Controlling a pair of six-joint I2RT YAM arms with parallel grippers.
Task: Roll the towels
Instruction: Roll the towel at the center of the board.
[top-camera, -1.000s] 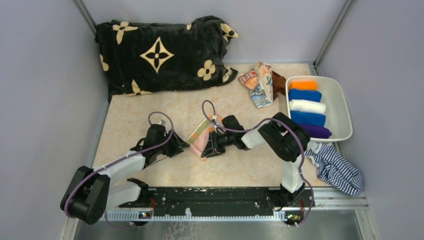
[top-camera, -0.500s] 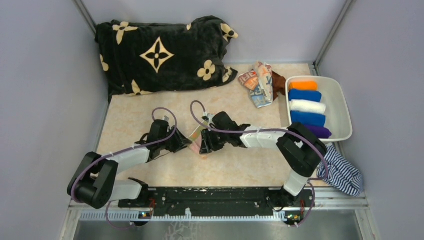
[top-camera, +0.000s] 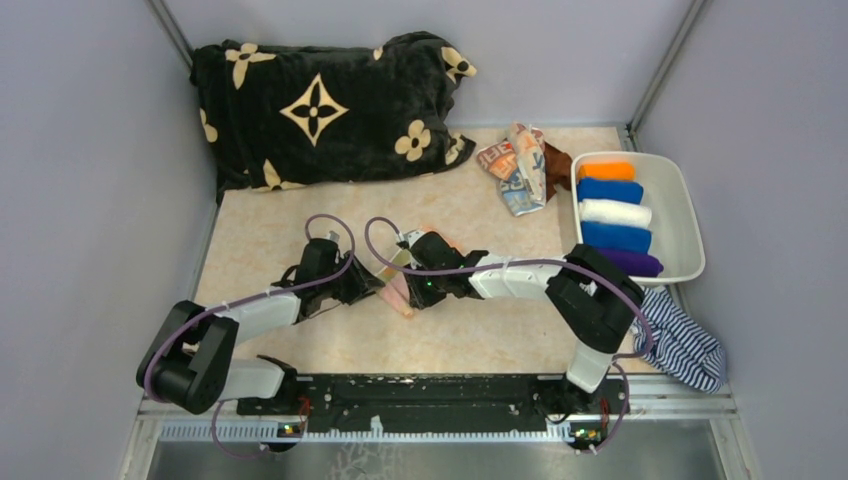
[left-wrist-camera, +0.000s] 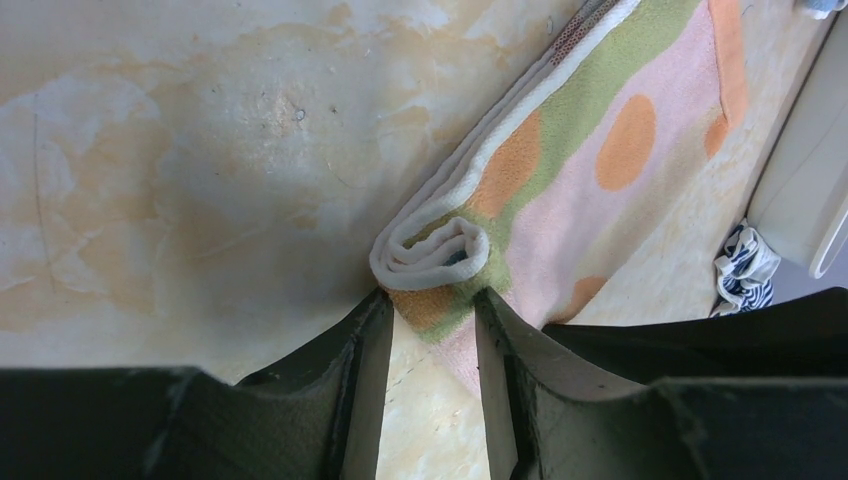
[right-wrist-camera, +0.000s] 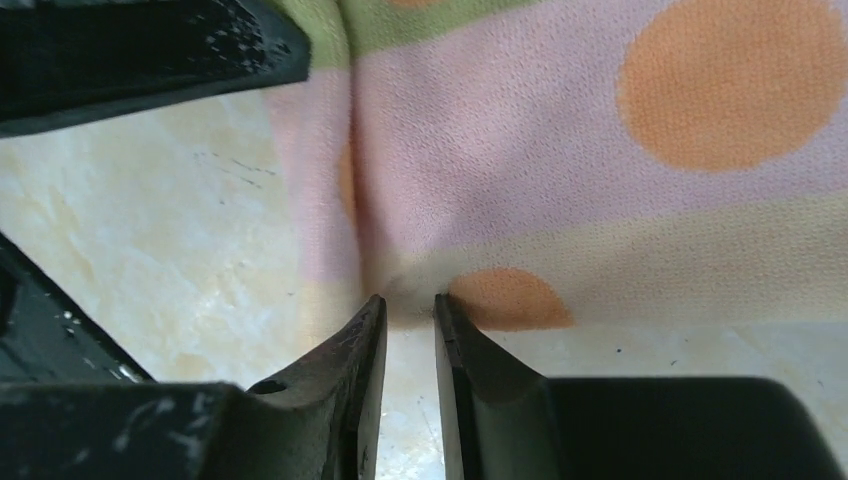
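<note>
– Towel first: where does it lie?
– The peach towel (left-wrist-camera: 600, 195) is on the table (top-camera: 300, 230), about midway between the left and right edges and nearer the front edge than the back. It sits between the two grippers.
– Which way does it run?
– It's folded into a long band, and its long axis is diagonal. From the left wrist view it runs from a curled end at the left gripper (left-wrist-camera: 432, 297) off toward the right side, where the white tray (top-camera: 690, 215) stands. The curl's spiral faces that gripper. From above, the right arm hides most of the band.
– And the fingers?
– The left pair stands partly apart, one tip on each side of the curled end. I cannot tell whether they pinch it. The right gripper (right-wrist-camera: 409, 298) is down to a narrow slit on the band's long edge, and the cloth lies flat at the tips, so it doesn't hold the towel yet.
– Anything else?
– Coloured rolls (top-camera: 612, 212) lie side by side in the tray by the right edge.
</note>
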